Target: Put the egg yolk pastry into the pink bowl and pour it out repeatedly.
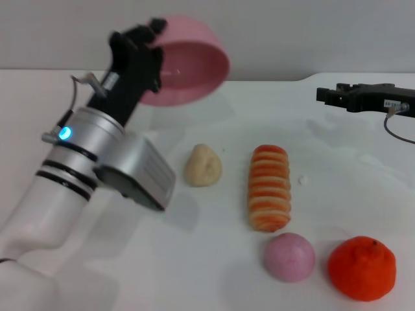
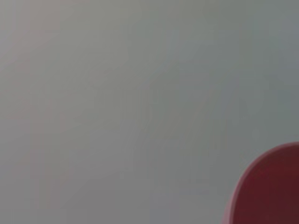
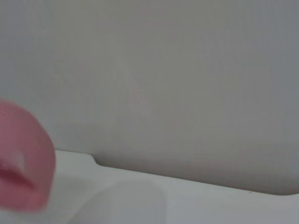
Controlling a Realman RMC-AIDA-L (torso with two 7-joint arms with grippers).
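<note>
Bowl raised and tipped, pastry on the surface
Left pincer (image 1: 155, 31) clamped on pink bowl (image 1: 191, 65); egg yolk pastry (image 1: 203, 165) lies below it, nearer the left arm.

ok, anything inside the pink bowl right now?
Nothing visible. The left gripper holds the pink bowl tipped in the air, and the inside that shows is bare. The egg yolk pastry lies on the table. The gripper hides part of the interior.

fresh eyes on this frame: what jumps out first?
The pink bowl, tipped on its side in the air at the left gripper, back left. Below it the egg yolk pastry lies on the table, beside a striped bread roll. The right gripper hangs idle, far right.
</note>
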